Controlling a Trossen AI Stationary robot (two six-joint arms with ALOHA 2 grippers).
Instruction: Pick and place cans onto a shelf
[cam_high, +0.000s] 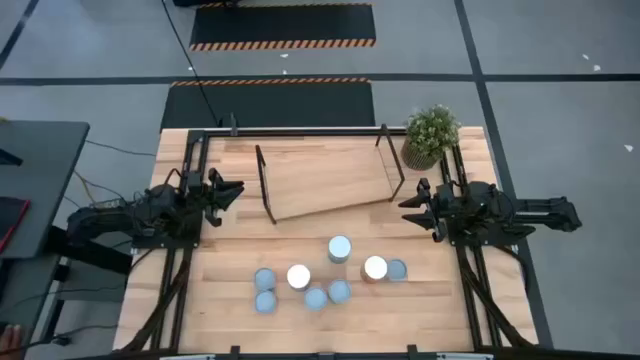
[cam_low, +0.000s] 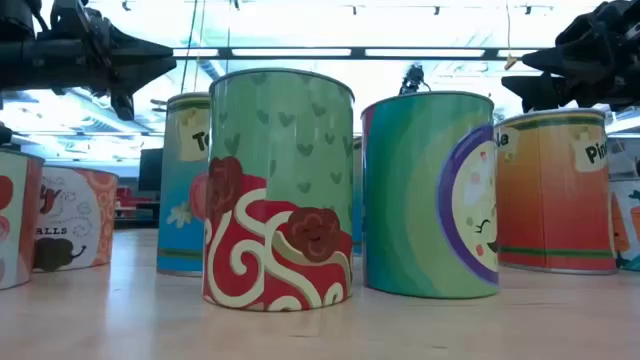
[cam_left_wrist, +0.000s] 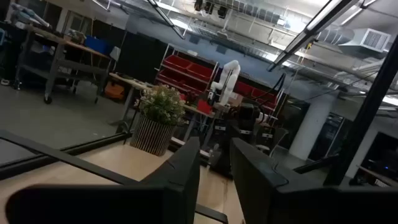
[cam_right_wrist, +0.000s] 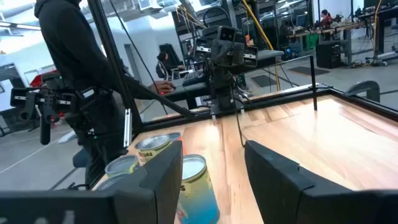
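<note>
A: How do the pincers stand?

B: The left pincer (cam_high: 238, 188) shows a narrow gap between its fingers, the right pincer (cam_high: 405, 205) a wider one. Both are empty and touch nothing, one beside each end of the shelf (cam_high: 325, 178).

A: And the cans (cam_high: 339, 249)?

B: They are clustered on the table (cam_high: 230, 290) in front of the shelf, well apart from both pincers.

A: What does only the low view add?

B: The labels: green, red and orange. From above you see only the round tops.
</note>
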